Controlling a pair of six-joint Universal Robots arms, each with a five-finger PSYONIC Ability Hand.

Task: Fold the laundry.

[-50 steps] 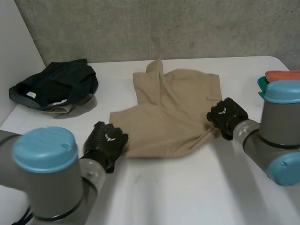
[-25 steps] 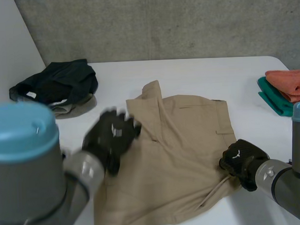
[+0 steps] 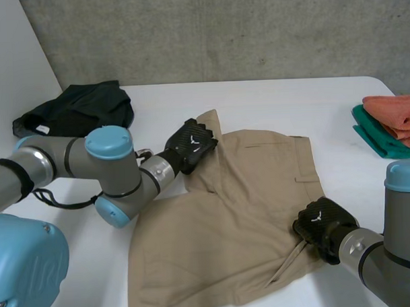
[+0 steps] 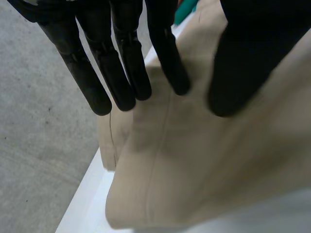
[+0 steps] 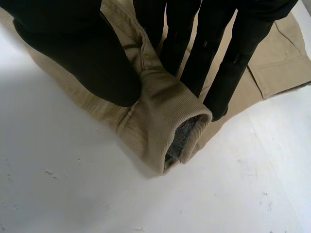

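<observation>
A tan garment [image 3: 227,220] lay spread on the white bench [image 3: 270,97], near its middle and reaching toward the near edge. Its longer run went slantwise, from a near corner on the robot's left to a far corner on its right. Which end was the waist could not be told. The cloth was plain khaki twill, mostly flat, with broad soft creases across the near half. A stitched seam and a short pocket-like slit showed near the right-side edge. At the far left corner a narrow flap stood up from the bench and pointed away toward the wall [image 3: 221,32].

The left robot hand [image 3: 190,146] rested at that far left corner, just beside the raised flap. In the left wrist view its fingers [image 4: 121,73] were straight and spread, with the thumb well apart from them. They sat over the cloth without nipping it.

The right robot hand [image 3: 320,223] sat at the garment's right-side edge, toward the near end. In the right wrist view its thumb [image 5: 77,53] and fingers [image 5: 233,63] pinched a thick, rolled hem of the cloth. A grey lining showed inside the roll.

A heap of dark clothes [image 3: 82,110] sat at the far left of the bench, well apart from the tan garment. An orange cloth [image 3: 396,116] lay on a teal cloth [image 3: 371,135] at the far right edge.
</observation>
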